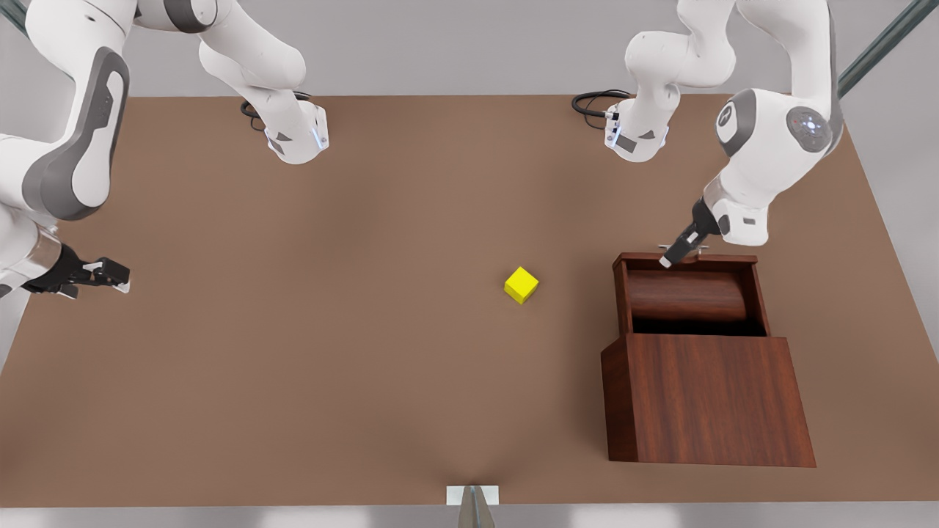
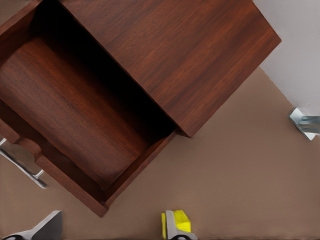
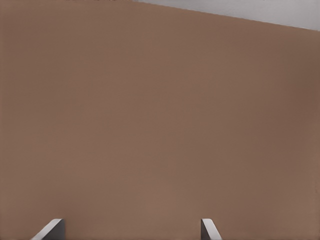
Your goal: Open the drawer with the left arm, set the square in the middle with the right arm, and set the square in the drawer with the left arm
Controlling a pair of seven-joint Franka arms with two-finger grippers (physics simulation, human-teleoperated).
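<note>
Over open drawer: left gripper, fingers apart; right gripper idle, spread.

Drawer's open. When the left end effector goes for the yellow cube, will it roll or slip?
The cube has flat faces and sits flat on the table, so it probably won't roll. Its parallel sides should suit a pinch. If nudged, it would likely slide, being small and apparently light.

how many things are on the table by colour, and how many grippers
yellow: 1, the cube, on the bare table
reddish-brown: 1, the box with its drawer pulled open
grippers: 2, the left gripper by the drawer's handle, open; the right gripper waiting at the front view's left, open
total: 4
</note>
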